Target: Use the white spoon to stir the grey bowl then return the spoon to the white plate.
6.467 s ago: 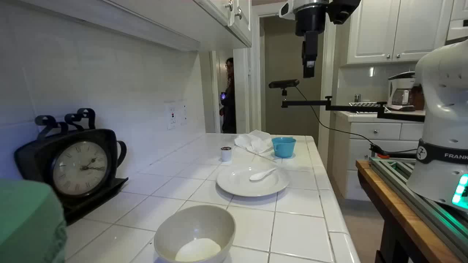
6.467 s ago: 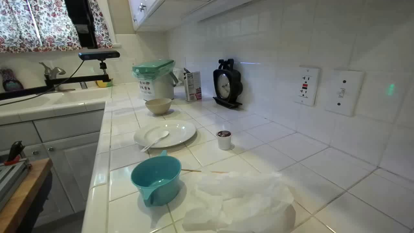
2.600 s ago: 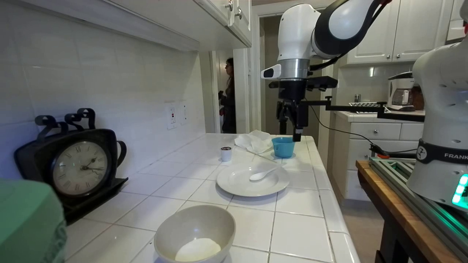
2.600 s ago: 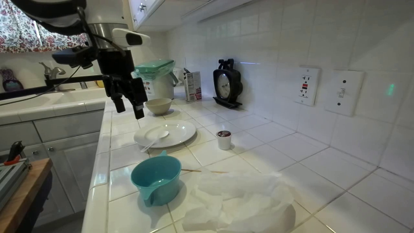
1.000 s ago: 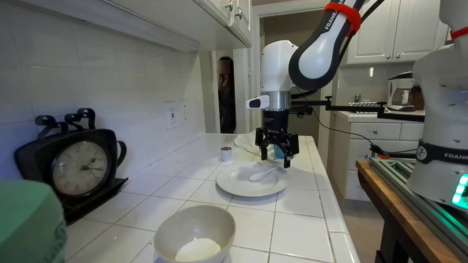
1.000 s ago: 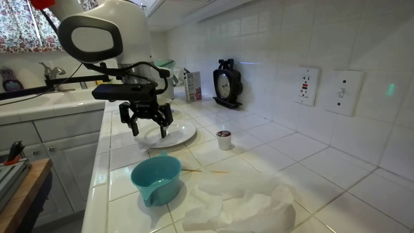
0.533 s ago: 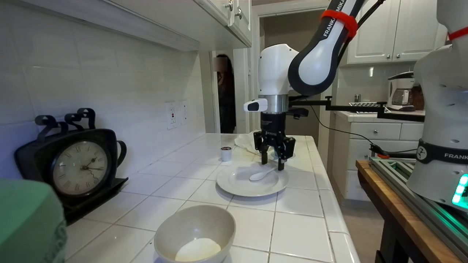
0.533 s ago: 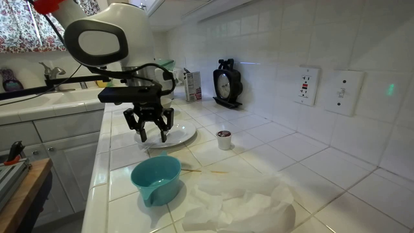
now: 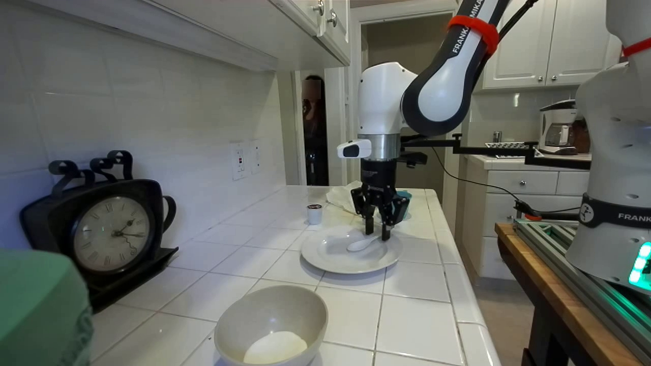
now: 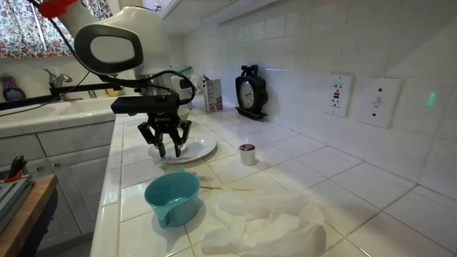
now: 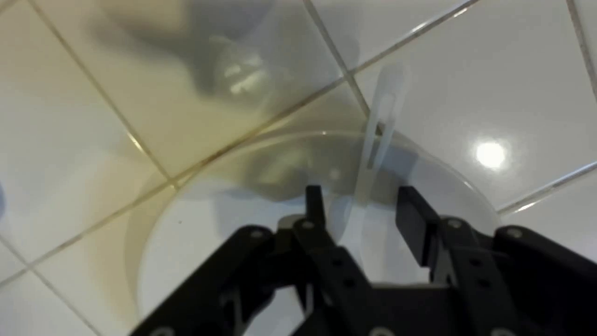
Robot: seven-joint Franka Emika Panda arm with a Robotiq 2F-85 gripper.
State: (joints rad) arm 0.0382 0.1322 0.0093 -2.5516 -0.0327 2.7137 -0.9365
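Observation:
The white spoon (image 9: 360, 245) lies on the white plate (image 9: 330, 259); its slotted handle (image 11: 366, 168) reaches out over the rim onto the tiles in the wrist view. My gripper (image 11: 360, 198) points down over the plate's edge, its fingertips on either side of the handle. A gap shows between handle and each finger, so the jaws stand partly open and hold nothing. In both exterior views the gripper (image 9: 377, 236) is low at the plate's rim. The grey bowl (image 9: 269, 307), with something whitish at its bottom, stands apart from the plate, mostly hidden behind the arm elsewhere.
Close to the gripper stands a blue cup (image 10: 173, 196), with crumpled white paper (image 10: 267, 221) beside it. A small coffee pod (image 10: 247, 154) sits near the plate. Against the wall stands a black clock (image 9: 109, 234); a green lid (image 9: 40, 305) fills the near corner.
My gripper has come down from high above onto the plate's edge, over the spoon handle. Over the last second its fingers have drawn closer together. Spoon, plate and bowl have not moved.

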